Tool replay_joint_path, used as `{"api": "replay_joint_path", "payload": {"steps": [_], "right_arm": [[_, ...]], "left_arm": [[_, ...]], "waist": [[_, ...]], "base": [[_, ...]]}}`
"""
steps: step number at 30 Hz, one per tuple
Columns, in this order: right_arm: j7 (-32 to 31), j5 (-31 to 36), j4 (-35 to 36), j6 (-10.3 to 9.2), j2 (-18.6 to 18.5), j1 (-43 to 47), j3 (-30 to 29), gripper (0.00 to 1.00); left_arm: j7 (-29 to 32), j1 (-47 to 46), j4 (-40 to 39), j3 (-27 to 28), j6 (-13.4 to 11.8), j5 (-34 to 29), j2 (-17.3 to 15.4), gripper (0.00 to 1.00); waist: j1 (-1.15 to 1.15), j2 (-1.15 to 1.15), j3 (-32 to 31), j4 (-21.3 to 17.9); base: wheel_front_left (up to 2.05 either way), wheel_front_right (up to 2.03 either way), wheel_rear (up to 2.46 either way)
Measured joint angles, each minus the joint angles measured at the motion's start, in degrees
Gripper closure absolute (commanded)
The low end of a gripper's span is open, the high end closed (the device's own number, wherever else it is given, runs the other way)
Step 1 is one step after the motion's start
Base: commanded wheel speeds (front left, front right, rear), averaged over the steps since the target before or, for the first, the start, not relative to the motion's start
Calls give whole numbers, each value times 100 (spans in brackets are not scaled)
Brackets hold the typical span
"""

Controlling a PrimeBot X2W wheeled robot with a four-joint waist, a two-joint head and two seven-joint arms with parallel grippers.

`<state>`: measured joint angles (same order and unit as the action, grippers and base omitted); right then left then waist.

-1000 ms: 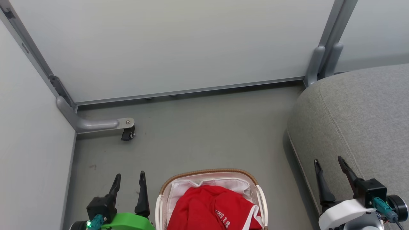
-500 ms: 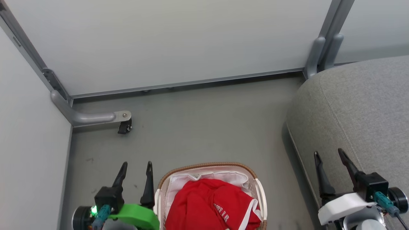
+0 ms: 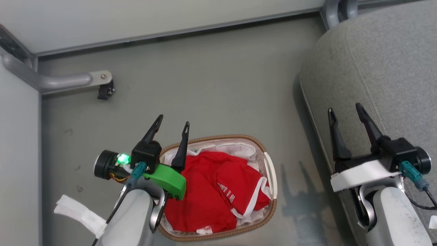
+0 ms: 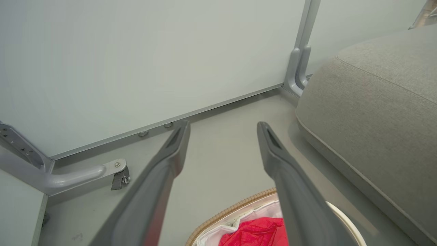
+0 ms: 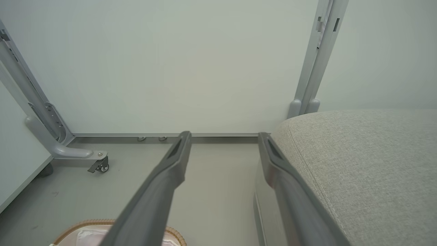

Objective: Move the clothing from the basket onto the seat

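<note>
Grey floor point(image 3: 211, 85), red clothing point(image 3: 211, 191) — white trim, lettering — heaped in basket point(image 3: 259, 145)

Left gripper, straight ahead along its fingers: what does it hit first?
Likely bare floor at the foot of the wall panel; the open left gripper points beyond the basket. Depth unclear.

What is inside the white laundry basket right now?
Red clothing with white trim and lettering lies in the basket on a white liner. Whatever is under the red fabric is covered, and the left arm hides one side.
</note>
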<state>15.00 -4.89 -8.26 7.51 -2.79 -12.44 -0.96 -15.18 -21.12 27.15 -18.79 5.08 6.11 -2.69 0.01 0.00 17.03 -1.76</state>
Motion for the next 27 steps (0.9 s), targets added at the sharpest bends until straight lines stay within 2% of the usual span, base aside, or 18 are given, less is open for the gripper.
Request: {"api": "replay_joint_path", "payload": {"steps": [5,12,18,27], "right_arm": [[0,-110,197,0,-2,-358,155,0],[0,-326,292,0,-5,-601,344,0],[0,-499,404,0,-7,-697,549,0],[0,-705,613,0,-11,-764,870,0]], "left_arm": [[0,-557,799,-422,137,-216,2,0],[0,-1044,2004,-851,199,-325,4,0],[0,-1404,2853,-1054,205,-326,3,0],[51,-1948,3691,-1174,187,-388,-123,0]], "waist": [[0,0,640,-224],[0,0,1439,-628],[0,0,1986,-1038],[1,0,2670,-1605]], "base": [[0,0,0],[0,0,0],[0,0,0],[0,0,0]]}}
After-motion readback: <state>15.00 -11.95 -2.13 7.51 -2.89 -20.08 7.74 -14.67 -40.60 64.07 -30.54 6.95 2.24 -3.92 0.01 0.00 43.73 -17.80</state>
